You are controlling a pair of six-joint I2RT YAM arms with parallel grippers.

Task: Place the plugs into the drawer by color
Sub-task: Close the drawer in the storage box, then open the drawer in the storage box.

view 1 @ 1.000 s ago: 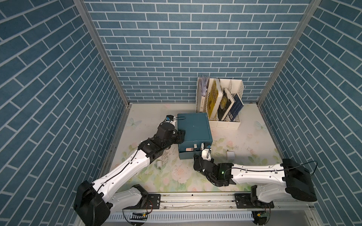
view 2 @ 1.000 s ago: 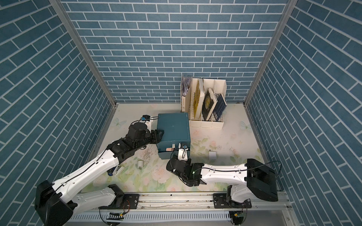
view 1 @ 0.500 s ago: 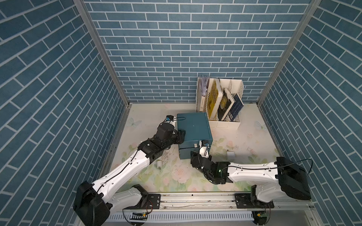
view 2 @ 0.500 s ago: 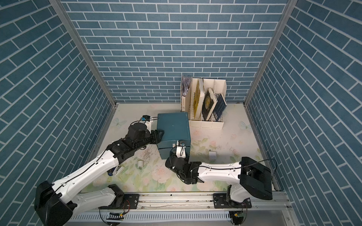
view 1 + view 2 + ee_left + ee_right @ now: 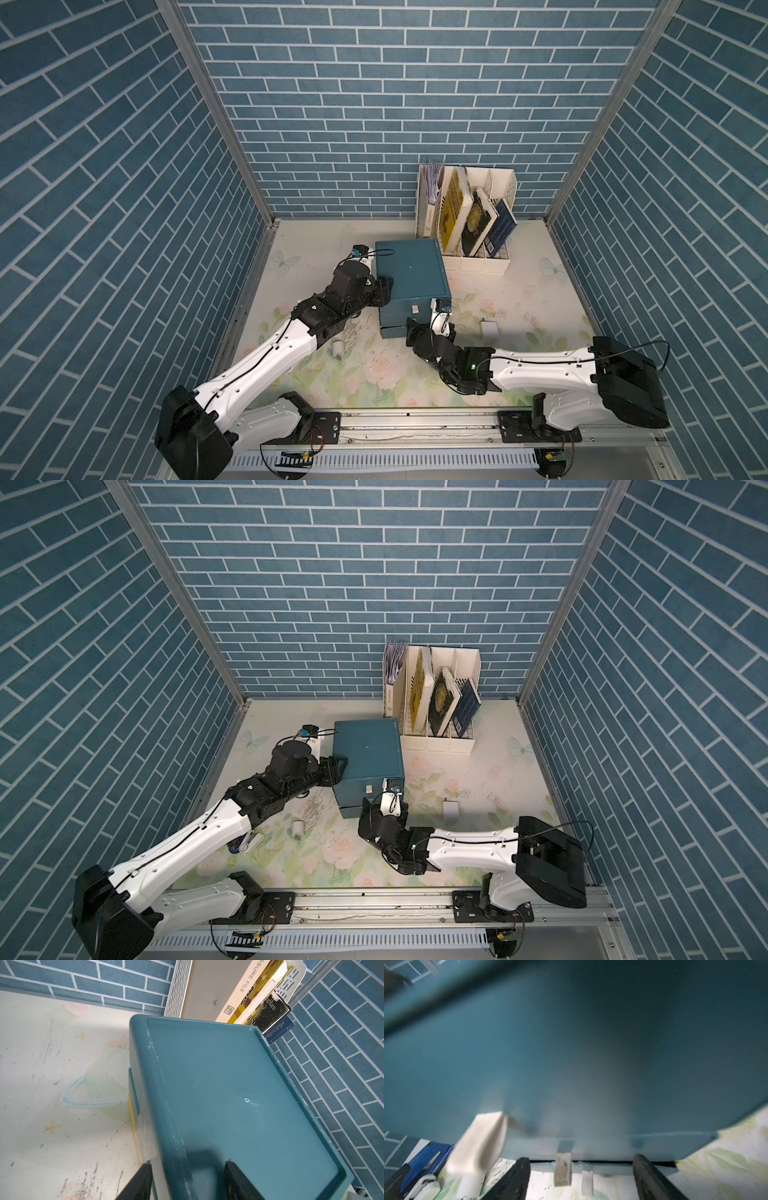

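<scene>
Though scuffed on top, a boxy dark teal drawer [image 5: 228, 1084]

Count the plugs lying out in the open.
2. One white plug sits right of the drawer; a second plug lies off its front-left corner. More may be hidden inside the drawer or under the arms.

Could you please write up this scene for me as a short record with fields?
drawer cabinet: dark teal, on the table, beside the white file rack
bottom drawer: juts slightly forward of those above
left gripper: open, straddling the cabinet's top rim
right gripper: open, a white tab handle between its jaws
white plug: on the table, on the right arm's side of the cabinet
small pale item: by the left arm, too small to identify
held: nothing
</scene>
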